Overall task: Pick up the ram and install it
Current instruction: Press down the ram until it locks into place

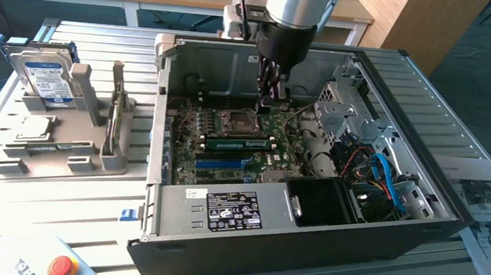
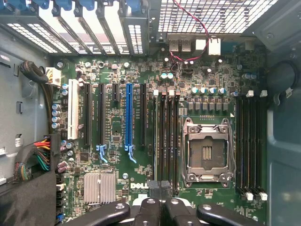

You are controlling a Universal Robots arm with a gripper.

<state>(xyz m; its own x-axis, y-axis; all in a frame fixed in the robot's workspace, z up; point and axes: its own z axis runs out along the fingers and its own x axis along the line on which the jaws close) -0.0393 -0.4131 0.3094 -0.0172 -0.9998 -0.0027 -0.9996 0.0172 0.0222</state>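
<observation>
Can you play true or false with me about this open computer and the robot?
1. The computer case is open, so you can see inside. True.
2. The gripper is over the hard drive. False: it is inside the case, above the motherboard; the hard drive stands in the gray holder on the exterior view's left.
3. The processor socket on the motherboard has no chip in it. True.
4. The long coloured slot on the motherboard is red. False: it is blue.
5. A red button sits near the front corner of the table. True.
</observation>
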